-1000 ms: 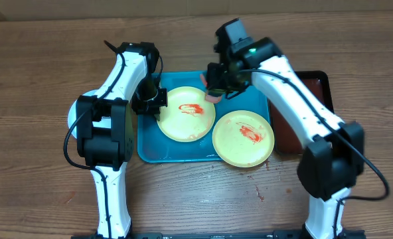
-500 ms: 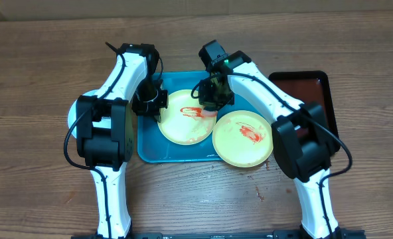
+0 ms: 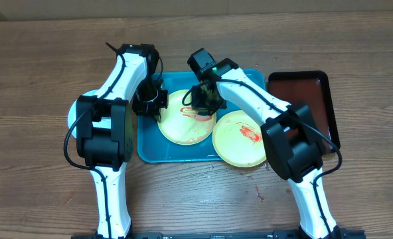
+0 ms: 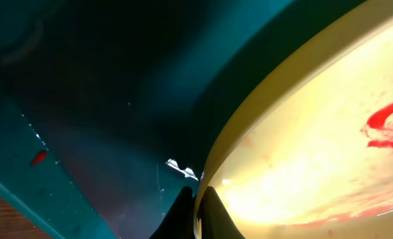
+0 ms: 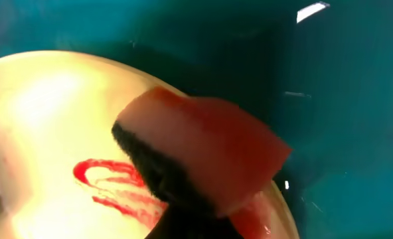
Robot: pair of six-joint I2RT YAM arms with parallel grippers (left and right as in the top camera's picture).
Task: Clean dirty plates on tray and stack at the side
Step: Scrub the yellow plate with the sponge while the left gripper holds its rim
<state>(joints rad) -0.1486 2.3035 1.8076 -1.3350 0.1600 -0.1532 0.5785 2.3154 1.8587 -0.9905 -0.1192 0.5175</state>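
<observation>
Overhead, pale yellow-green round plastic plate (image 3: 183,127) lies in turquoise rectangular plastic tray (image 3: 147,149), left gripper (image 3: 158,105) at its left rim, right gripper (image 3: 203,106) over its far side; left wrist, jaws clamp that rim; right wrist, jaws pinch pink dark-backed sponge (image 5: 203,159), red sauce smear (image 5: 110,182) just beside, view's left.

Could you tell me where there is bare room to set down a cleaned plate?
Bare table lies left of the left arm and in front of the blue tray, between both arms. The tray is crowded: the left gripper pinches the plate there, the right gripper holds a sponge over it, and a second plate overhangs its corner.
</observation>
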